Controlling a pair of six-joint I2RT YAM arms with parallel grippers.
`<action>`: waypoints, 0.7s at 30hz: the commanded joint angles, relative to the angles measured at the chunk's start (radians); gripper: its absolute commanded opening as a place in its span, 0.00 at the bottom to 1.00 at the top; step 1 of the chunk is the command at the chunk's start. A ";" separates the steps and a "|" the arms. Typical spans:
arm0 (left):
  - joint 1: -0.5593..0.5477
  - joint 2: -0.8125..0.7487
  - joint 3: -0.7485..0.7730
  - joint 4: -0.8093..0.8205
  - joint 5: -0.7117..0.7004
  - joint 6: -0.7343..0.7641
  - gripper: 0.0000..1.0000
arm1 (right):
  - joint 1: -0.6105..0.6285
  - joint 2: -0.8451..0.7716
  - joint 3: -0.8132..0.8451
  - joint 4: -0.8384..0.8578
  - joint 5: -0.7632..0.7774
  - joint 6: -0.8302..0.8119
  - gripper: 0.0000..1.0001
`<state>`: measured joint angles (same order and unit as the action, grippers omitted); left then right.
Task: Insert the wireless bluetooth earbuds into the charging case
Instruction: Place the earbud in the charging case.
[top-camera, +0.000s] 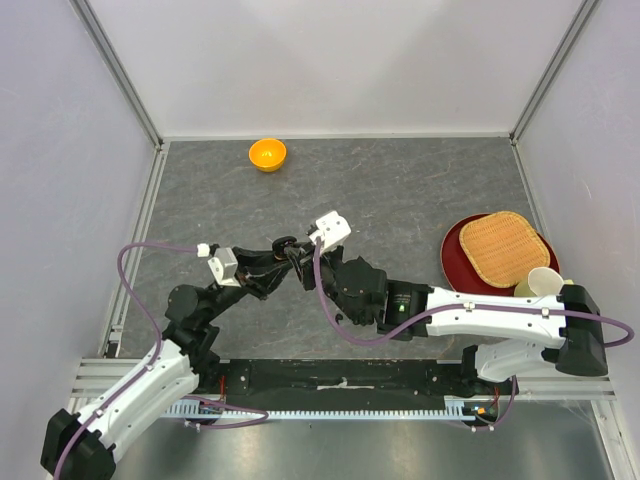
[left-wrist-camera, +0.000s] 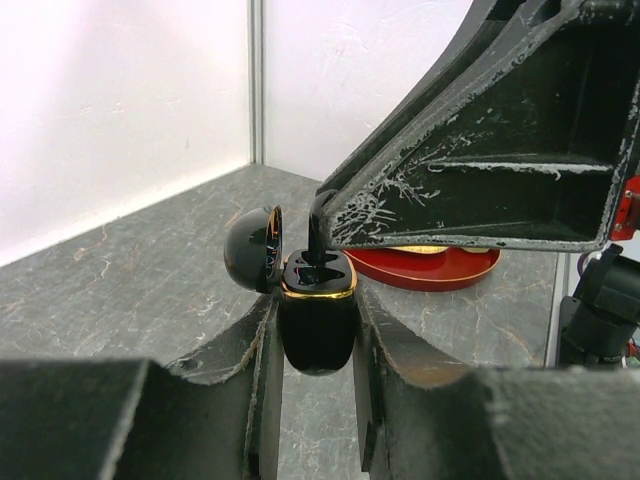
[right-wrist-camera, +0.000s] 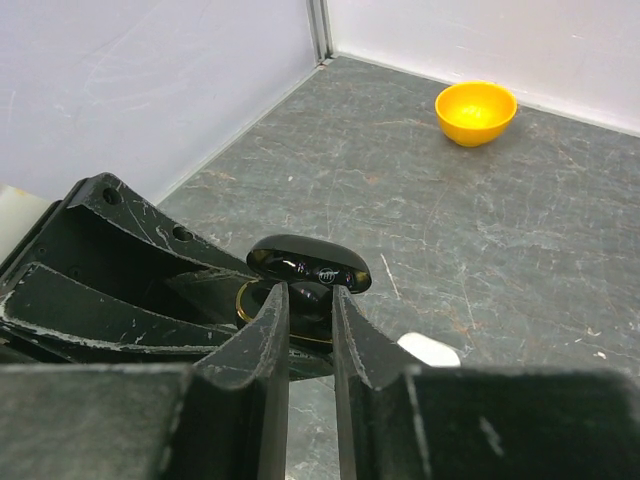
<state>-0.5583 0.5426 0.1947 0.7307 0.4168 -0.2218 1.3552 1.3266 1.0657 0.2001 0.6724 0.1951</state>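
Jaws of left gripper (left-wrist-camera: 316, 308) clamped on open charging case (left-wrist-camera: 316, 338), right gripper (right-wrist-camera: 308, 296) pinching black earbud (left-wrist-camera: 318, 228)

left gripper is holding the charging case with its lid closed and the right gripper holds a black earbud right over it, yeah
Not quite: the lid is open, swung to one side of the charging case, as the left wrist view shows. The rest stands: the left gripper clamps the case and the right gripper holds a black earbud right over it.
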 joint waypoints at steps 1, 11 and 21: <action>0.003 -0.038 -0.001 0.039 0.019 0.065 0.02 | 0.009 -0.036 0.025 -0.041 0.007 0.030 0.00; 0.003 -0.063 0.005 -0.010 0.043 0.090 0.02 | -0.008 -0.096 0.025 -0.056 -0.031 0.020 0.00; 0.005 -0.063 0.012 -0.010 0.088 0.093 0.02 | -0.010 -0.067 0.054 -0.082 -0.091 0.004 0.00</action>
<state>-0.5579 0.4870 0.1894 0.7040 0.4763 -0.1665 1.3460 1.2518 1.0679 0.1200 0.6128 0.2127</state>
